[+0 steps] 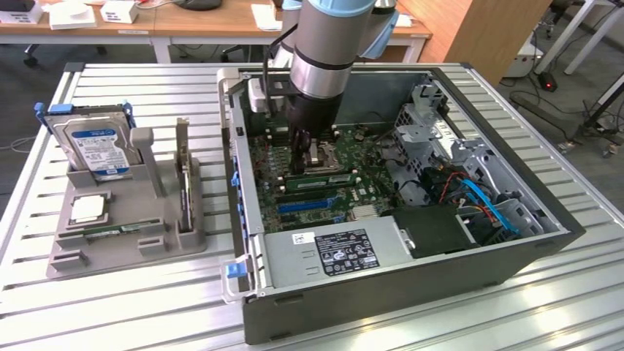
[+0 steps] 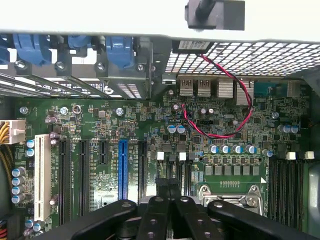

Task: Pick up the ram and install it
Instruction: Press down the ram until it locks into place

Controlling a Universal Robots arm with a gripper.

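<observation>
- Gripper [image 1: 304, 150] down inside open PC case [image 1: 507, 252], over motherboard [image 2: 150, 135], near CPU socket [image 2: 232, 192].
- Jaws nearly together; grip on anything: cannot tell.
- One ram [image 1: 317, 177] already seated in slot.

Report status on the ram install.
Gripper low inside the case, over the motherboard. Ram along the slots right beside it; seating unclear. No obstruction seen.
</observation>
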